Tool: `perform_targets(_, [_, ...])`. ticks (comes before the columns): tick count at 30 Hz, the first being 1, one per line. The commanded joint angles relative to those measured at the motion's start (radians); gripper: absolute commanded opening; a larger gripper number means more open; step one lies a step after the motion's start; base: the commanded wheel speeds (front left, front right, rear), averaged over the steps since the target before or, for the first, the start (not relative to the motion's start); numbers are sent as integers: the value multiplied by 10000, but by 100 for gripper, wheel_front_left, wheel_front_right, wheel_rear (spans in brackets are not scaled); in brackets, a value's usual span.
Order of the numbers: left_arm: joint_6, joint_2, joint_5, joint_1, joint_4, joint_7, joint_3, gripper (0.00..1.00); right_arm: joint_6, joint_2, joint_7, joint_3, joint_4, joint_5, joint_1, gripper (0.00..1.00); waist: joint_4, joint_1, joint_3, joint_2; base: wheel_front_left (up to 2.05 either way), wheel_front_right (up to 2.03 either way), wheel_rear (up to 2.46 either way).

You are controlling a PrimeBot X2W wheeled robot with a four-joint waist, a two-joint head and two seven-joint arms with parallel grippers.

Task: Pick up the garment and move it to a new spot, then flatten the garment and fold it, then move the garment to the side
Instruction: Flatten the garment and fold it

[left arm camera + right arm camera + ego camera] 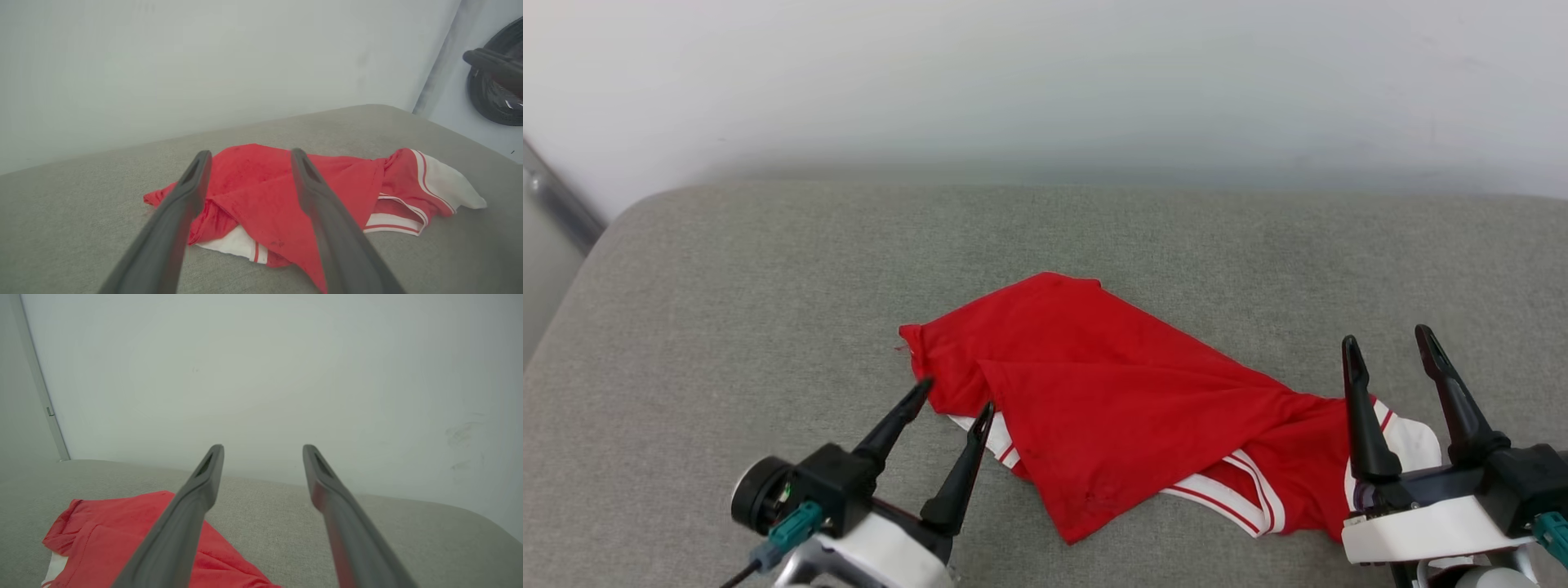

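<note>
The garment [1111,400], a red T-shirt with white striped sleeves, lies crumpled on a grey cushion [727,302], stretched from centre toward the right. My left gripper [956,394] is open at the garment's near-left edge, fingertips well above a white sleeve, nothing between them. My right gripper [1387,339] is open above the garment's right end, where a white sleeve [1417,441] shows. In the left wrist view the garment [265,192] lies beyond the open left gripper [250,152]. The right wrist view shows the open right gripper [263,447] and the garment [122,535] at lower left.
A pale wall [1045,82] runs along the cushion's far edge. The cushion's rounded left corner [629,212] borders a metal strip [556,200]. A dark round object [494,77] sits past the cushion's end in the left wrist view. Bare cushion lies left of and behind the garment.
</note>
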Motion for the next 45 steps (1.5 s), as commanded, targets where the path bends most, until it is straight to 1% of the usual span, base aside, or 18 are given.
perform_targets(1, [44,22,7,-311,-301,389,-49,100,-3,9,-23,-2,-10,6,-78,100,-112,0,174,-1,0,0,0])
perform_targets(2, [44,22,7,-311,-301,389,-49,100,-3,9,-23,-2,-10,6,-78,100,-112,0,174,-1,0,0,0])
perform_targets(3, [5,38,-52,-330,-380,670,-132,100,-3,9,-23,0,-19,4,-109,100,-151,0,237,-1,0,0,0])
perform_targets(6, [-326,207,-116,-579,-663,1773,-618,100,-3,9,-22,-29,-62,-5,-200,100,-240,0,500,-1,0,0,0])
perform_targets(10, [-735,386,-425,-889,-798,3723,-1571,100,-3,11,-23,-18,-29,-144,-293,100,-326,0,951,-1,0,0,0])
perform_targets(12, [-858,453,-625,-1171,-844,4682,-1992,100,-3,9,-24,-6,-26,-189,-399,100,-389,0,1169,-1,0,0,0])
perform_targets(15, [-949,577,-714,-1506,-708,5730,-2511,100,-3,11,-22,59,-26,-197,-519,100,-539,0,1427,-1,0,0,0])
perform_targets(17, [-991,545,-792,-1721,-538,6122,-2727,100,-3,9,-24,98,-36,-185,-605,100,-648,0,1587,-1,0,0,0])
perform_targets(21, [-1027,529,-818,-2064,-16,6549,-3023,100,-3,9,-24,114,-39,-222,-693,100,-827,0,1837,-1,0,0,0])
perform_targets(29, [-1040,550,-462,-2478,1342,6668,-3422,100,-3,11,-24,98,-50,-237,-828,100,-988,0,2141,-1,0,0,0])
perform_targets(30, [-1045,503,-529,-2450,1489,6649,-3460,92,-3,9,-24,97,-56,-243,-830,100,-988,0,2157,-1,0,0,0])
perform_targets(31, [-1053,443,-645,-2429,1606,6621,-3488,38,-3,9,-24,99,-53,-251,-835,100,-982,0,2165,-1,0,0,0])
perform_targets(32, [-1069,417,-713,-2426,1683,6611,-3583,0,-3,9,-24,110,-41,-260,-843,100,-974,0,2163,-1,0,0,0])
perform_targets(35, [-1103,355,-848,-2427,1789,6404,-3744,0,-3,9,-24,134,20,-284,-858,100,-908,0,2069,-1,0,0,0])
perform_targets(40, [-1040,375,-710,-2436,1732,5722,-3591,0,-3,9,-24,226,115,-274,-739,100,-782,0,1690,-1,0,0,0])
perform_targets(42, [-900,431,-664,-2446,1461,5414,-3432,0,-3,9,-24,239,133,-227,-675,100,-743,0,1534,-1,0,0,0])
perform_targets(45, [-575,576,-586,-2334,869,5014,-3162,0,-3,11,-24,222,187,-150,-559,100,-696,0,1236,-1,0,0,0])
